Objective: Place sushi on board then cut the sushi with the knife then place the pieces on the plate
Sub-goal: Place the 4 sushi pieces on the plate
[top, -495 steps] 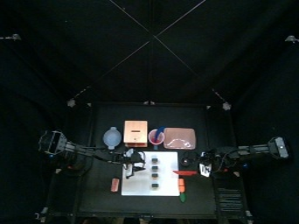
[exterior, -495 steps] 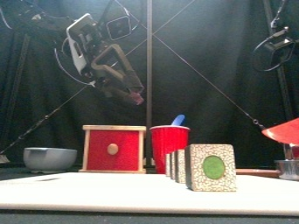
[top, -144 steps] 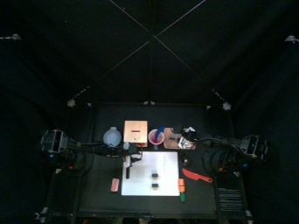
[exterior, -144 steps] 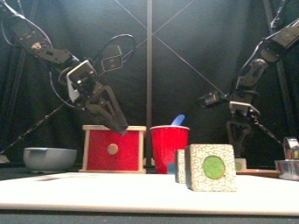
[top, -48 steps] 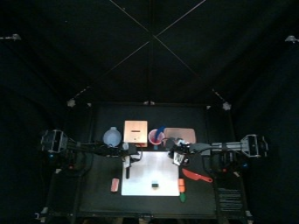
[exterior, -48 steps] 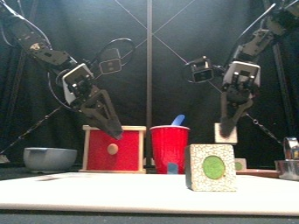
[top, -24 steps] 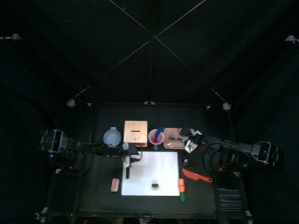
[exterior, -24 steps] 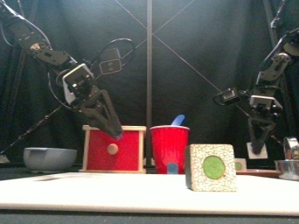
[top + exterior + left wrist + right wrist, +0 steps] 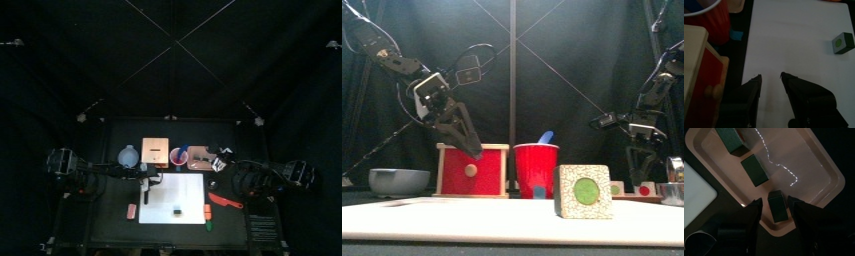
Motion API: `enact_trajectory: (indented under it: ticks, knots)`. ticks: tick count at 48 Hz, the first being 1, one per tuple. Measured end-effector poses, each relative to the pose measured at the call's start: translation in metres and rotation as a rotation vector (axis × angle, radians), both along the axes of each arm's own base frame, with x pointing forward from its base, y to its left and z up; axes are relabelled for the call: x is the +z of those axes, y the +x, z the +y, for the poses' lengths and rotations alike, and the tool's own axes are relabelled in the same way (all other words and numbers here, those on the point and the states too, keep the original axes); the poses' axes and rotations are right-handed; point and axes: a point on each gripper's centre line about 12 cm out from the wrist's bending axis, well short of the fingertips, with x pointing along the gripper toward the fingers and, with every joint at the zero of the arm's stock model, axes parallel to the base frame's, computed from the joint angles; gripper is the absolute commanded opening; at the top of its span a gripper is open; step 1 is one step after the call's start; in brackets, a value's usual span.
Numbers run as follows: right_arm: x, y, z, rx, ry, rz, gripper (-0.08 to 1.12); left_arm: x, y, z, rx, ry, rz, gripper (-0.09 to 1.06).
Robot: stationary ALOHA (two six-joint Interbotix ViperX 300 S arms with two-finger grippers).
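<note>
Right pincer [image 9: 777, 202] down at the pink tray [image 9: 811, 158], spread slightly wider than the dark green sushi piece [image 9: 778, 210] between its jaws, a sliver of pink showing on either side. Cannot tell whether that piece already rests on the tray's floor. Two more on the same tray: a middle piece [image 9: 753, 168] near the first and a far piece [image 9: 732, 140] beyond it, all three in a loose row, none touching.

Left pincer [image 9: 770, 76] poised above the white board [image 9: 797, 30], narrowly parted, gripping nothing.

One last sushi block [image 9: 584, 191] upright and alone on the board, toward its front. Pale speckled face, green oval in the middle, no lettering legible.

Behind the board, left to right in the front view: blue-grey bowl [image 9: 398, 180], wooden box [image 9: 472, 170] with red drawer front and pale round knob, red cup [image 9: 536, 170] with a blue knife [image 9: 545, 138] sticking out of it.

Red knife [image 9: 222, 204] lying at the board's right edge. Small red toy [image 9: 132, 210] on the bench [image 9: 114, 230] left of the board. Small green toy [image 9: 211, 222] near the board's front right corner.
</note>
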Motion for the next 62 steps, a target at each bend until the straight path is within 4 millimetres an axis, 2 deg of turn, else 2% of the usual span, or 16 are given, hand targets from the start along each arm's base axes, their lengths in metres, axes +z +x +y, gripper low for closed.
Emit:
enact_trajectory:
  ticks: [6, 10, 17, 22, 30, 35, 42, 49, 62]
  knots:
    - [0.014, 0.016, 0.009, 0.014, 0.019, -0.065, 0.81, 0.000, 0.000, 0.000, 0.001, -0.001, 0.001, 0.77]
    - [0.028, 0.039, 0.029, 0.099, 0.029, -0.127, 0.81, 0.000, 0.000, 0.000, 0.000, 0.000, 0.000, 0.77]
    - [0.049, 0.083, 0.080, 0.318, 0.037, -0.202, 0.81, 0.000, 0.000, 0.000, 0.001, -0.001, 0.000, 0.77]
    - [0.055, 0.108, 0.119, 0.459, 0.050, -0.233, 0.81, 0.001, 0.001, -0.001, -0.001, -0.001, -0.003, 0.77]
    - [0.053, 0.138, 0.175, 0.622, 0.074, -0.251, 0.81, 0.001, 0.001, -0.001, -0.002, 0.000, -0.003, 0.77]
    - [0.045, 0.153, 0.200, 0.672, 0.101, -0.234, 0.81, 0.001, 0.000, -0.001, -0.001, -0.001, -0.003, 0.77]
    - [0.033, 0.170, 0.223, 0.697, 0.134, -0.209, 0.81, 0.001, 0.001, -0.001, -0.001, -0.001, -0.003, 0.77]
    - [0.025, 0.185, 0.237, 0.717, 0.141, -0.197, 0.81, 0.001, 0.000, -0.001, -0.002, -0.001, -0.003, 0.77]
    - [0.005, 0.206, 0.245, 0.724, 0.139, -0.163, 0.79, 0.001, 0.001, -0.001, -0.003, 0.000, -0.005, 0.77]
